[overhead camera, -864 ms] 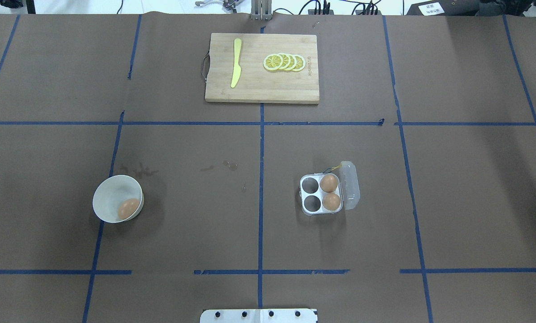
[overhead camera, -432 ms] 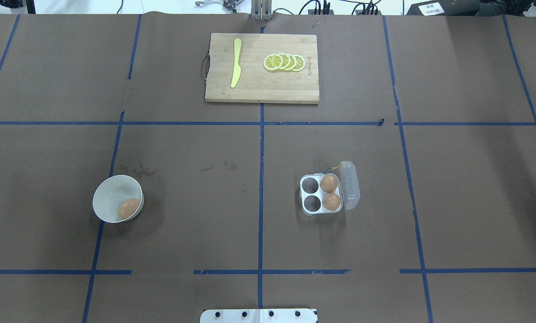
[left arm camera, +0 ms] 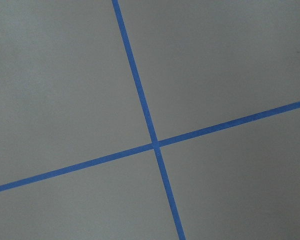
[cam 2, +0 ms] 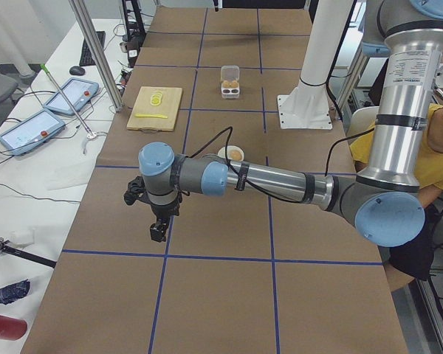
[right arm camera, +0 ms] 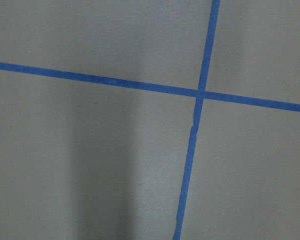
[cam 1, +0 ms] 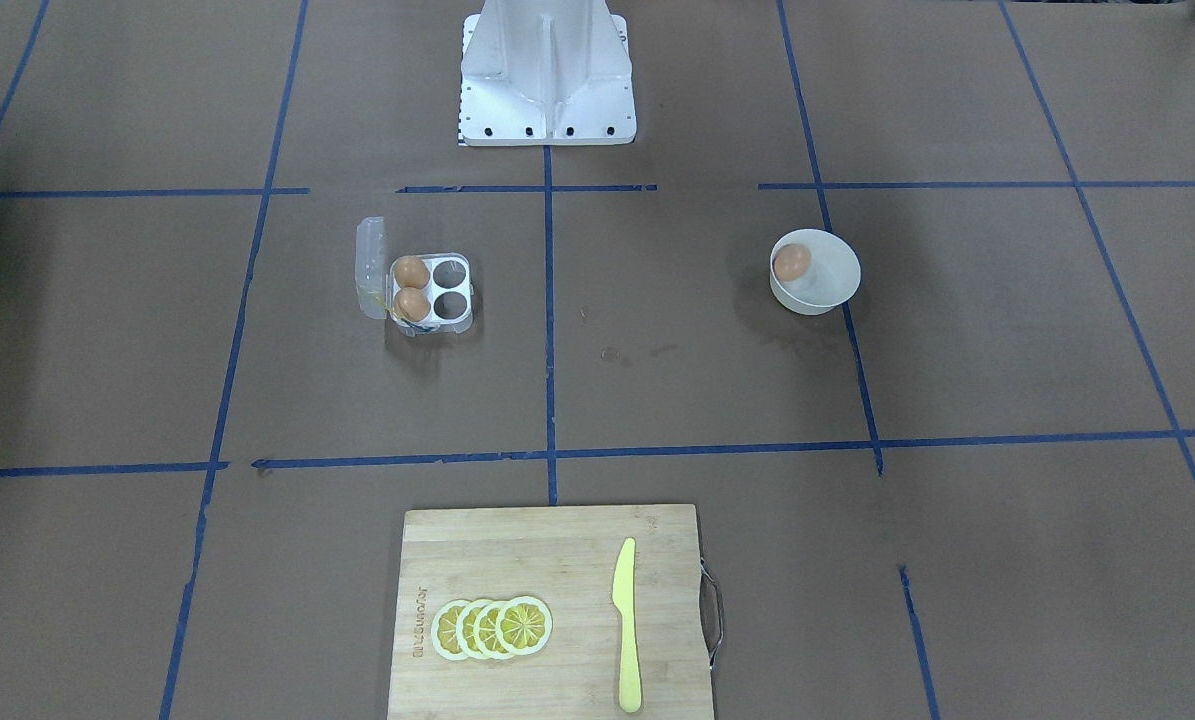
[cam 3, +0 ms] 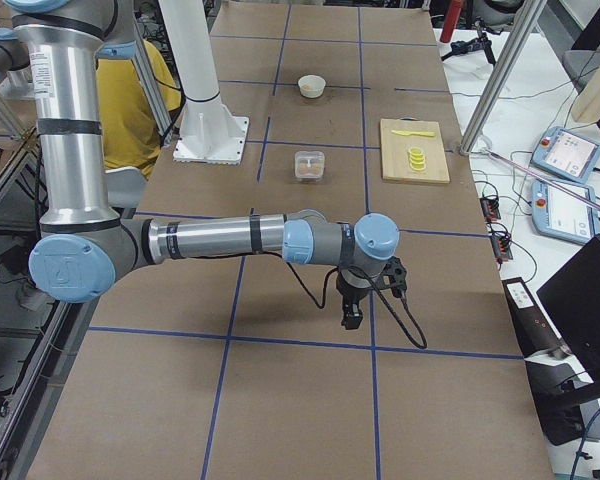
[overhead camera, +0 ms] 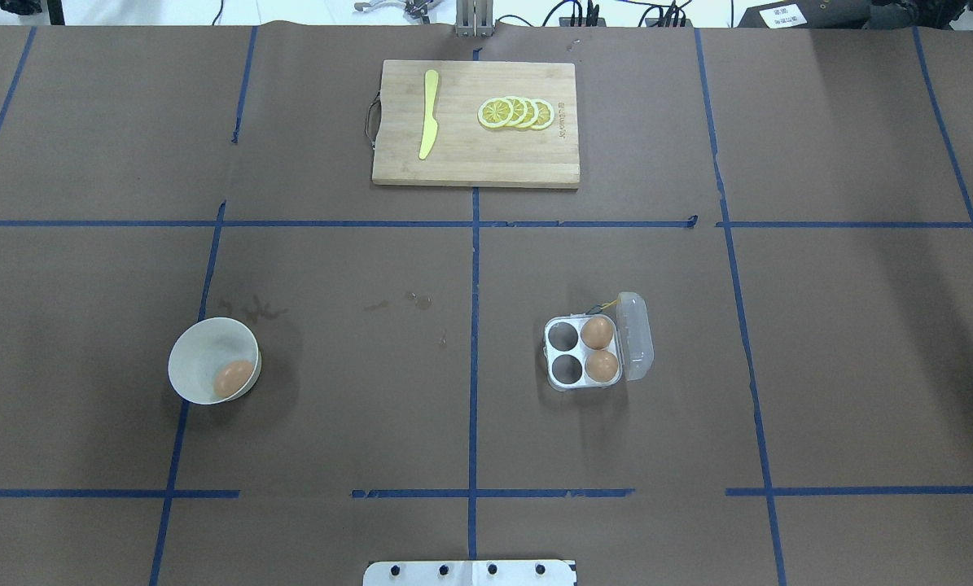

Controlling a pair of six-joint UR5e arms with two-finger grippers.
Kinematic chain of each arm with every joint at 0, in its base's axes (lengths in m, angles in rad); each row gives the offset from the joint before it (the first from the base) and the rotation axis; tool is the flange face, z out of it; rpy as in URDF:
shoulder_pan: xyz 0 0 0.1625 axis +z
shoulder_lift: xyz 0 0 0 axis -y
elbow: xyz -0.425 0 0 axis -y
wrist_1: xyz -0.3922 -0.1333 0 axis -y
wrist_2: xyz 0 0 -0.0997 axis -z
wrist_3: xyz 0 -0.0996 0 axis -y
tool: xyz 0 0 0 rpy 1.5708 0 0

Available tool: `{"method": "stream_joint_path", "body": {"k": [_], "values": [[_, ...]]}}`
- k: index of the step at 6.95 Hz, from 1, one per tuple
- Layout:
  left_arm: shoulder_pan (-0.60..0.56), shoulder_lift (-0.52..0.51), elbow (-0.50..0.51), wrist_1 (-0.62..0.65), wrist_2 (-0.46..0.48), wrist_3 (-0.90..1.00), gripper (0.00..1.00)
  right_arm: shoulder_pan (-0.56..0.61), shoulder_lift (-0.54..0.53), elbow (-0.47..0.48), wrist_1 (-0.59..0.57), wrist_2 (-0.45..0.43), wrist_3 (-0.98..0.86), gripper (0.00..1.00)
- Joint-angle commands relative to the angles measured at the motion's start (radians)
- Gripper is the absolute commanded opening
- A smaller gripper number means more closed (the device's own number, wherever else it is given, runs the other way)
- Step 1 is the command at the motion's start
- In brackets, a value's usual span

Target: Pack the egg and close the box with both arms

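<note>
Packing is not begun: egg (overhead camera: 234, 378) in the bowl (overhead camera: 197, 354), box (overhead camera: 581, 352) open with two cells free. My left pincer (cam 2: 157, 230) and right pincer (cam 3: 351, 318) hang far away; whether open, I cannot tell.

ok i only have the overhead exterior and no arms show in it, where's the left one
observer: the left arm is stretched out over the table at the end on the robot's left, its tool pointing straight down, beyond the bowl.
operator: and the right one
observer: same pose at the opposite end: the right arm reaches out and its right tool hangs above the table, far from the box. open or shut, i cannot tell.
</note>
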Motion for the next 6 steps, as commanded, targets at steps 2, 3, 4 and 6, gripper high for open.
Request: {"method": "stream_joint_path", "body": {"k": [2,3,4,6], "values": [[0.020,-0.007,-0.031,-0.022,-0.071,0.005,1.00,-0.002,0.000,-0.014,0.017,0.002,-0.002,1.00],[0.087,-0.005,-0.035,-0.082,-0.158,-0.002,1.00,-0.002,0.002,-0.009,0.017,0.003,-0.001,1.00],[0.187,-0.007,-0.063,-0.101,-0.198,-0.037,1.00,-0.002,0.002,-0.012,0.017,0.003,0.000,1.00],[0.397,-0.012,-0.140,-0.261,-0.188,-0.250,1.00,-0.004,0.003,-0.005,0.017,0.009,0.001,1.00]]}}
